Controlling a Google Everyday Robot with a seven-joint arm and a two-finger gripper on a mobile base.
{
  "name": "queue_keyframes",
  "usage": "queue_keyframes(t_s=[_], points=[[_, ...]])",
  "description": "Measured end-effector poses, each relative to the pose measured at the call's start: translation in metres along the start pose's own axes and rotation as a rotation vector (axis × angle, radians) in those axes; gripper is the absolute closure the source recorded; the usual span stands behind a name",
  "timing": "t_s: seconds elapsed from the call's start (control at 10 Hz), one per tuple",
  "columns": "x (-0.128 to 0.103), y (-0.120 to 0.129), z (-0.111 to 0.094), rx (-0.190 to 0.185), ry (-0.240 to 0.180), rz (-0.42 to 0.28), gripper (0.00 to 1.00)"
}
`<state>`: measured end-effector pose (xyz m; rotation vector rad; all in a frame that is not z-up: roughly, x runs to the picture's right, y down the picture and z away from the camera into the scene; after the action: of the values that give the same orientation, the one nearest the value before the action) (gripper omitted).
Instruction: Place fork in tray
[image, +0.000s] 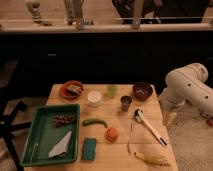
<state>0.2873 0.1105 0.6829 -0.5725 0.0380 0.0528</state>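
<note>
Fork (150, 128) on table (116, 156), right side; gripper (170, 118) beside table's right edge.

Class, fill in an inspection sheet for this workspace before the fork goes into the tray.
Surface: wooden table, crowded.
Job's things: green tray at front left; long utensil at right, possibly the fork, outside the tray.
Clutter: dark cluster and white sheet in tray; plate, white cup, green cup, metal cup, bowl, green vegetable, orange fruit, sponge, banana.
Gripper: gripper hangs beside the table's right edge, apart from the utensil.
Cables: nothing seen.
Surroundings: dark counter front behind; chair at left.
</note>
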Motion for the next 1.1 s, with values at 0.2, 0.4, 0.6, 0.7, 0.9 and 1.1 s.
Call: queue_keyframes(t_s=[0.2,0.4,0.6,0.7,0.9,1.1], points=[[0.000,0.000,0.000,-0.015,-0.075,-0.058,0.20],[-0.015,0.005,0.003,-0.030,-0.217,-0.268,0.20],[-0.038,0.009,0.007,-0.029,-0.296,-0.400,0.20],[-0.049,0.015,0.009,-0.033,-0.337,-0.470,0.20],[-0.057,0.021,0.013,-0.041,-0.338,-0.528,0.20],[-0.082,0.032,0.022,-0.065,-0.310,-0.644,0.20]])
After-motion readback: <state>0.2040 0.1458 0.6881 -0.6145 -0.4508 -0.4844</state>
